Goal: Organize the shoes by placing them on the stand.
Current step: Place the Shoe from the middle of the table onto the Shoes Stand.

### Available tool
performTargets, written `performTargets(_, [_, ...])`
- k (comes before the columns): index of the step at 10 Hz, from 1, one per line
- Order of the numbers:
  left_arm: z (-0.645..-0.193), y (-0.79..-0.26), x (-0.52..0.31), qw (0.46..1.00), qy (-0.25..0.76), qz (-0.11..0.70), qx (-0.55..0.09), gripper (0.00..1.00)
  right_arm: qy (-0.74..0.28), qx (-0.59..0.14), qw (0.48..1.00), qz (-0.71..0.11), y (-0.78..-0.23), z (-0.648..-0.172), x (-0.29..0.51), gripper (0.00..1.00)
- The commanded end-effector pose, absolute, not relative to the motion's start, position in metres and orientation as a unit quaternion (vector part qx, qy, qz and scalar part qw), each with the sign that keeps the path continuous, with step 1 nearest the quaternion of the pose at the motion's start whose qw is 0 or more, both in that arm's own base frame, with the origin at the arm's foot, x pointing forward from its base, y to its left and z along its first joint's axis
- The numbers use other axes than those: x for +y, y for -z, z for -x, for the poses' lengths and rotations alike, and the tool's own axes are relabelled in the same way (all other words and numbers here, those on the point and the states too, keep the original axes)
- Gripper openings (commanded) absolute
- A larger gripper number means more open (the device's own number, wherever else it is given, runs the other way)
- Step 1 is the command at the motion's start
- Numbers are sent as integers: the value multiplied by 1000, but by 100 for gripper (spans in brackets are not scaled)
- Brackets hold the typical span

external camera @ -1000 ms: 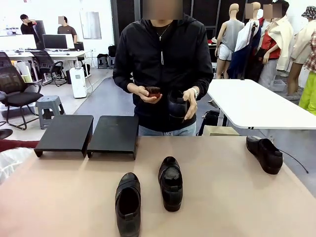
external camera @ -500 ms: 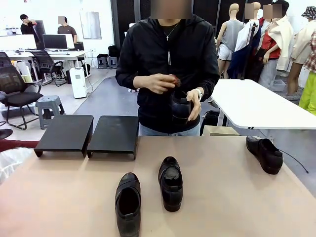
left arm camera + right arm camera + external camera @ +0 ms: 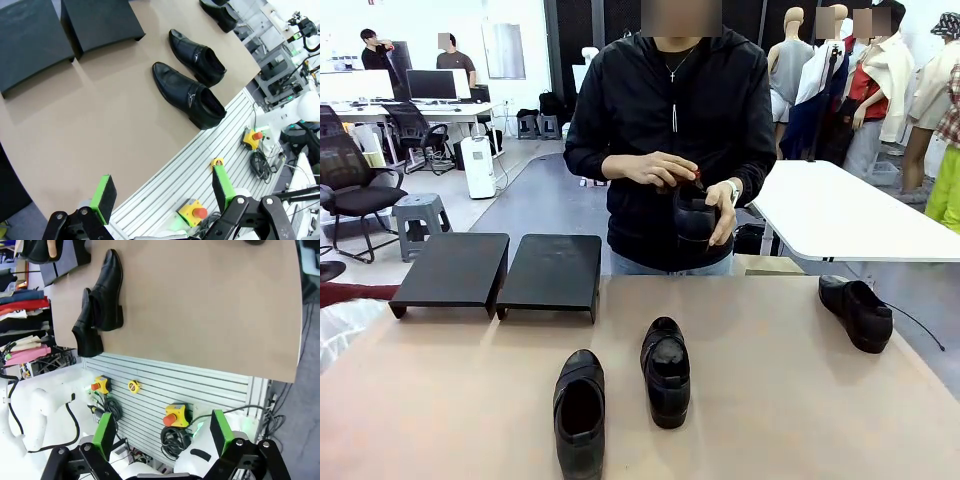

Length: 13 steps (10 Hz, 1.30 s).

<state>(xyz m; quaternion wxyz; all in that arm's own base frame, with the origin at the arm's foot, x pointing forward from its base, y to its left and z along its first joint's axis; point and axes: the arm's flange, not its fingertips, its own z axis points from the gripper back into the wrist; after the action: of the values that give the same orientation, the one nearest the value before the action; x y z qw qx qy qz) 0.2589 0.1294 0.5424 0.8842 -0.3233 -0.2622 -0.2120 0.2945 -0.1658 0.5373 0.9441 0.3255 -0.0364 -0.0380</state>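
Note:
Two black shoes lie mid-table, one [image 3: 580, 410] nearest me and one [image 3: 666, 370] just behind it. A third shoe [image 3: 857, 311] lies at the table's right edge. The person across the table holds another shoe [image 3: 695, 215] in one hand and a small brush in the other at chest height. The stand's two black sections [image 3: 453, 270] [image 3: 552, 272] sit side by side at the far left, tops bare. My left gripper [image 3: 162, 192] hangs open above the table's near edge, well short of the pair of shoes [image 3: 189, 95] [image 3: 196, 50]. My right gripper [image 3: 162, 432] is open too, off the table's edge, far from that pair [image 3: 107, 292] [image 3: 86, 332].
A thin black cable [image 3: 918, 328] trails off the right shoe. Below the near table edge is a slatted panel with yellow emergency-stop boxes [image 3: 176, 416] [image 3: 192, 212]. A white table [image 3: 840, 205] stands behind the person on the right.
The person has stepped slightly right with the held shoe, bringing one hand over its opening. The shoes on the table and both grippers have not moved.

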Motion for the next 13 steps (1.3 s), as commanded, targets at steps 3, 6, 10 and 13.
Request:
performTargets(3, [-259,-543,130,877,219,332,-270,100,38,-33,945,-324,-540,-294,-167,100])
performTargets(6, [-279,-590,46,927,189,275,-173,100,38,-33,945,-324,-540,-294,-167,100])
performTargets(10, [-254,-598,-210,973,162,160,-45,100,38,-33,945,-324,-540,-294,-167,100])
performTargets(13, [-225,-522,-325,982,138,126,-39,100,38,-33,945,-324,-540,-294,-167,100])
